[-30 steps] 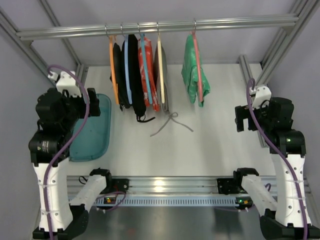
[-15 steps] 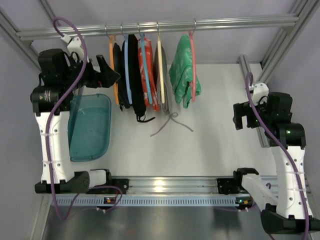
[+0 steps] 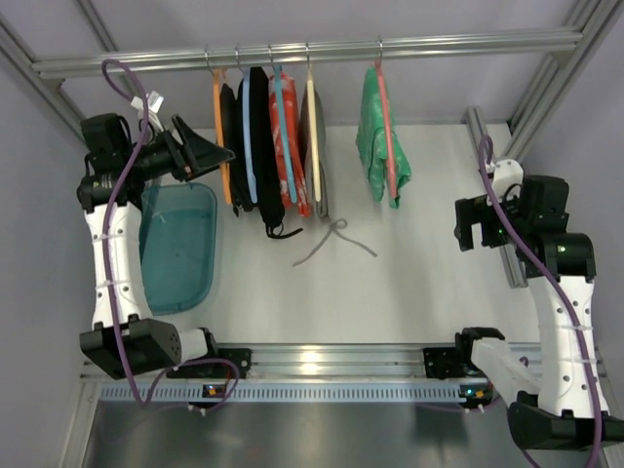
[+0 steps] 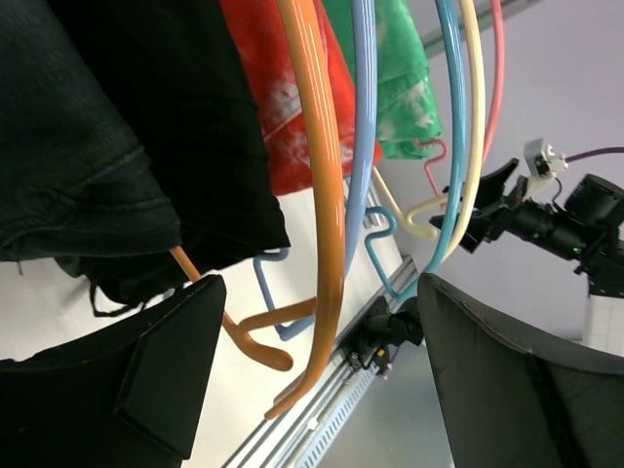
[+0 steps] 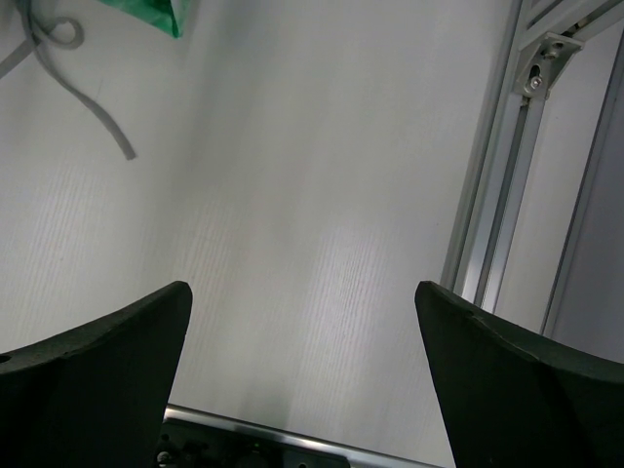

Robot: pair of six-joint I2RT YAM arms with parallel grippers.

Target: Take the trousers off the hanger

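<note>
The orange hanger (image 3: 221, 136) hangs leftmost on the rail, with the black trousers (image 3: 232, 146) draped on it. My left gripper (image 3: 210, 154) is raised to the rail, open, just left of the hanger. In the left wrist view the orange hanger's arm (image 4: 322, 175) and curled end drop between the wide-open jaws (image 4: 317, 380), touching neither. The trousers (image 4: 88, 146) fill the upper left there. My right gripper (image 3: 470, 226) is open and empty, well above the table at the right; its wrist view (image 5: 302, 380) shows only bare table between the jaws.
Along the rail (image 3: 439, 44) hang a black garment on a light blue hanger (image 3: 255, 136), a red garment (image 3: 290, 146), a grey one on a cream hanger (image 3: 314, 146) and a green one on a pink hanger (image 3: 382, 136). A teal tray (image 3: 175, 249) lies left. A grey cord (image 3: 333, 239) lies mid-table.
My left arm has moved across from over the teal tray to the orange hanger. The green garment is still swinging. The right arm has barely moved.
</note>
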